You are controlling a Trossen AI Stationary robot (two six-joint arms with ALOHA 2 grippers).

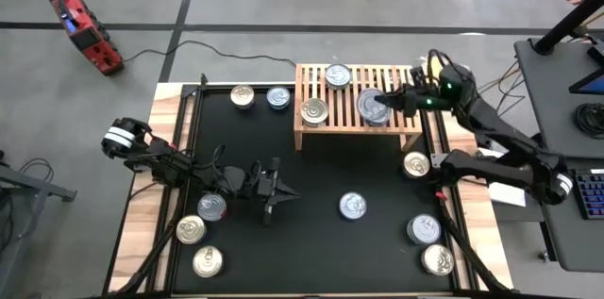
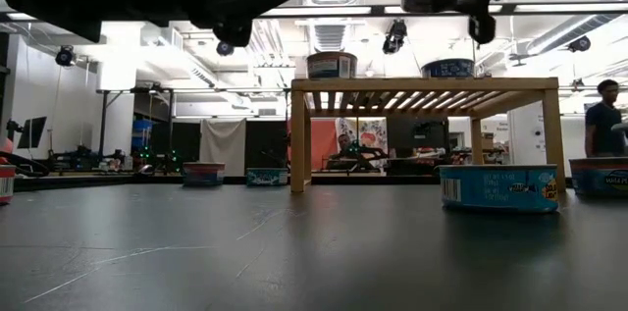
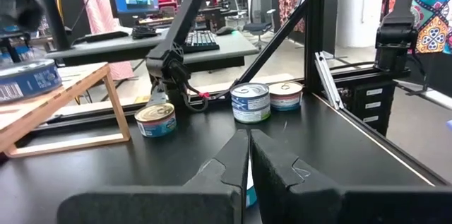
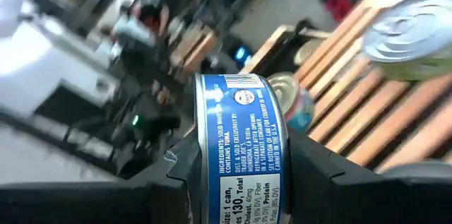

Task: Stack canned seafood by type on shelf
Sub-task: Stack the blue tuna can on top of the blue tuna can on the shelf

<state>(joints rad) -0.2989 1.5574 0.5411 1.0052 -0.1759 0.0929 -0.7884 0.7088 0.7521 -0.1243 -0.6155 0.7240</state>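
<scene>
The light-wood shelf (image 1: 359,127) stands at the mat's far side. Three tins rest on its slats (image 1: 338,75) (image 1: 314,110). My right gripper (image 1: 385,103) reaches over the shelf's right part from the right, shut on a blue-labelled tin (image 4: 240,146) (image 1: 372,107). In the low view another blue tin (image 2: 448,68) sits on the shelf top below the arm. My left gripper (image 1: 274,195) (image 3: 248,160) hovers shut over the middle of the black mat (image 1: 311,242), pointing level and touching nothing. My right gripper pinches the blue tin between its two fingers (image 4: 185,171), one on each flat face, beside the silver rim (image 4: 202,132). The label side faces the wrist camera. The fingers come in about level from the table's right. The tin is lifted clear above the shelf.
Loose tins lie on the mat: two at the far left (image 1: 243,97) (image 1: 278,98), three near the left front (image 1: 212,207) (image 1: 190,230) (image 1: 208,261), one in the middle (image 1: 352,207), three on the right (image 1: 416,164) (image 1: 424,230) (image 1: 438,259). A person (image 2: 601,129) stands beyond the table.
</scene>
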